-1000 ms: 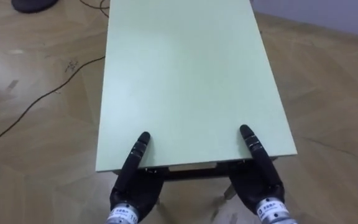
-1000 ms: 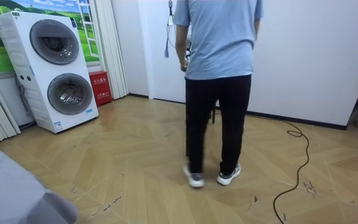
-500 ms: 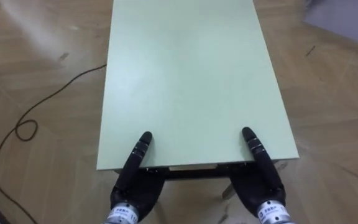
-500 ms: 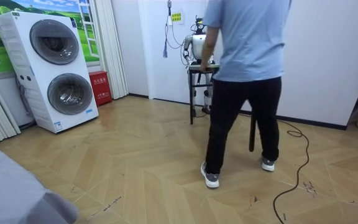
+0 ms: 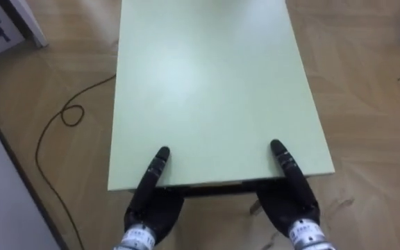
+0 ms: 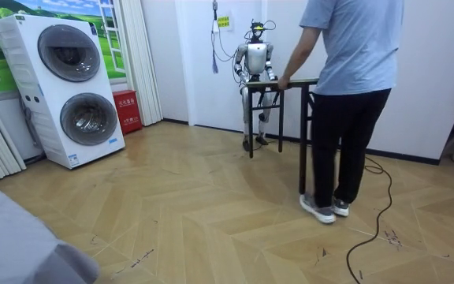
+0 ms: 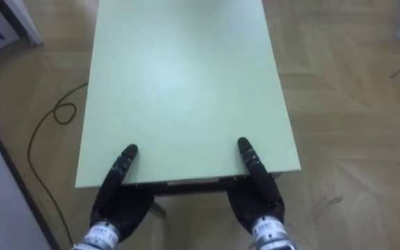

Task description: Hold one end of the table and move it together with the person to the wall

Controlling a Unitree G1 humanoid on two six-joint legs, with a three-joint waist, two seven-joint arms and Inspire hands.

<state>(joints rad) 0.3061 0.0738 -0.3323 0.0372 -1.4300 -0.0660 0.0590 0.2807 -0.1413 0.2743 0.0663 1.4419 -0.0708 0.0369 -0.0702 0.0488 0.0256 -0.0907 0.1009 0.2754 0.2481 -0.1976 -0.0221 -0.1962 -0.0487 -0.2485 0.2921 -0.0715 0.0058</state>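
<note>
Table (image 5: 207, 83) with a pale green top sits straight ahead of the robot in the eye views, long axis running away from it, near short edge at the bottom of the view. Left hand (image 5: 148, 205) is at the near edge's left part, right hand (image 5: 290, 205) at its right part, well apart from each other. On each hand the thumb lies straight on the top, pointing away from the robot, and the palm sits just below the edge. The rest of each hand goes under the top, so cannot tell if either one grasps it. Nothing lies on the top. Dark frame shows under the near edge between the hands. Floor (image 5: 367, 104) is wood parquet. A dark cable (image 5: 54, 132) loops on it left of the table. In the room view the robot stands by the white wall at the table's far end, arms forward onto it. A person (image 6: 353, 63) in a light blue shirt and black trousers stands at the near end, on the room view's right, one hand on the tabletop. Table's dark legs show between them. A stacked washer (image 6: 61, 87) stands at the room view's left, a red box (image 6: 126, 110) beside it.
</note>
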